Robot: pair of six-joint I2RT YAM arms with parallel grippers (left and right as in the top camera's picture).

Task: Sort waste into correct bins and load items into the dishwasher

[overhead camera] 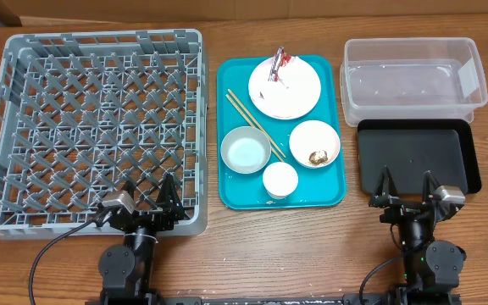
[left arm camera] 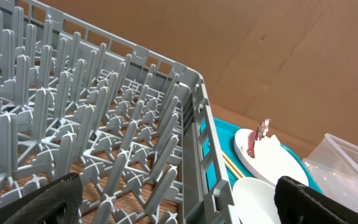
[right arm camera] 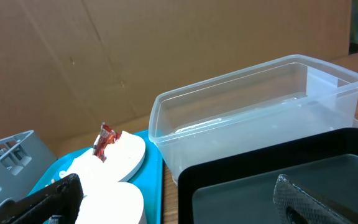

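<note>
On a teal serving tray (overhead camera: 235,193) stand a plate (overhead camera: 293,93) carrying a red-and-silver wrapper (overhead camera: 276,63), two chopsticks (overhead camera: 255,127), an empty white bowl (overhead camera: 246,149), a second bowl (overhead camera: 315,137) holding a golden-brown lump (overhead camera: 318,158), and a small cup (overhead camera: 280,180). The grey dishwasher rack (overhead camera: 91,127) lies to the left. A clear tub (overhead camera: 413,106) and a black tray (overhead camera: 413,161) lie to the right. My left gripper (overhead camera: 153,191) hangs open over the rack's near right corner (left arm camera: 194,149). My right gripper (overhead camera: 407,188) is open at the black tray's near edge (right arm camera: 278,180).
A brown cardboard wall backs the wooden table in both wrist views. The wrapper (left arm camera: 258,137) and plate (left arm camera: 278,162) show past the rack's wall. In the right wrist view the clear tub (right arm camera: 253,118) stands behind the black tray, the plate (right arm camera: 123,155) to its left.
</note>
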